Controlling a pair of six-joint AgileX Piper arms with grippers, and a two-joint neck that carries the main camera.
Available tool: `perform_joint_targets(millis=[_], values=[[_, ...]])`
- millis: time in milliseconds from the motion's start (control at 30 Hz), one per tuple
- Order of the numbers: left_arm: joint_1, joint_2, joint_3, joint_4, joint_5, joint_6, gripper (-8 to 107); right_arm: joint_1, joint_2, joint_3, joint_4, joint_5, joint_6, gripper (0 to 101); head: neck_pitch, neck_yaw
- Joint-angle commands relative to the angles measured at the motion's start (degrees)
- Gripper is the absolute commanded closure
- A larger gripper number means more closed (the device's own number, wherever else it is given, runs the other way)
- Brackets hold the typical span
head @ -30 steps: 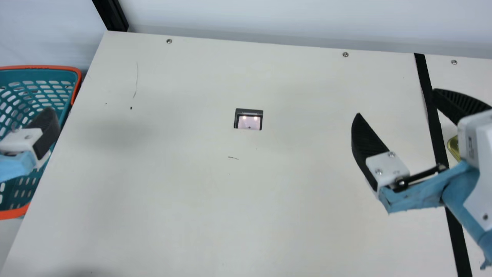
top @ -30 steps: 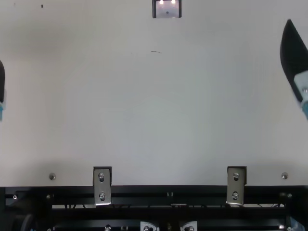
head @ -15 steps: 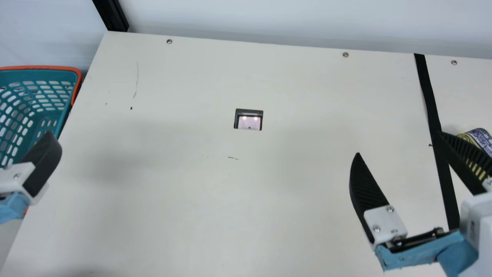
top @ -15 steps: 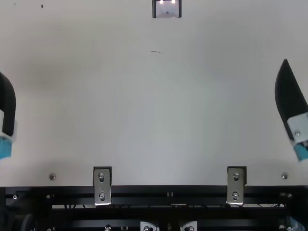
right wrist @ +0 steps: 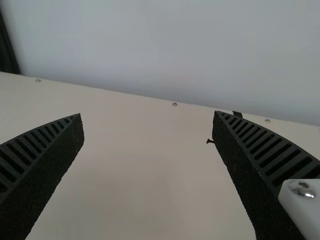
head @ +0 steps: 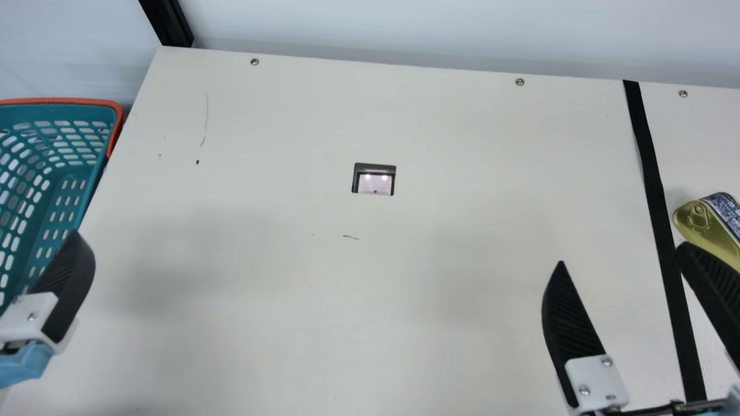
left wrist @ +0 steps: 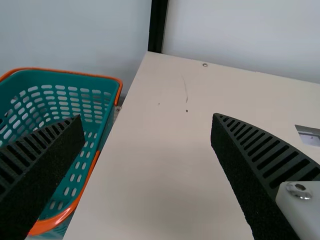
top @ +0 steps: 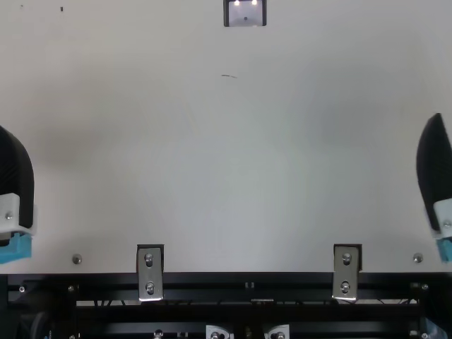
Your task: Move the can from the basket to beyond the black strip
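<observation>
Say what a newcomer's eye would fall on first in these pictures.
Probably the teal basket with its orange rim, beside the cream table at the main view's left. Next might come the gold can, lying to the right of the black strip. The right gripper, open and empty, also stands out at that view's lower right.

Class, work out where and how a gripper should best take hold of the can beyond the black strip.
Grip the can across its labelled side wall, probably from above, one finger against the pull-ring lid, the other on its back: it seems to stand on edge, lid toward the black strip, label uppermost.
</observation>
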Motion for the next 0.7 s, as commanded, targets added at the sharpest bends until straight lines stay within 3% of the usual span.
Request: perform_joint_targets(millis=[0, 300, 667], values=[[-0.1, -0.8, 0.6, -0.2, -0.5, 1.0, 9, -1.2, -1.4, 0.1, -1.3, 1.6, 2.5, 0, -0.1, 0.5], [-2.0, -3.1, 3.4, -0.1, -2.7, 3.1, 9, -5.3, -8.6, 2.0, -6.1, 8.3, 8.8, 0, -0.1, 0.5], [-2.0, -3.3, 3.8, -0.1, -3.2, 3.4, 9, -5.4, -8.6, 2.0, -6.4, 8.8, 8.9, 0, -0.1, 0.5]])
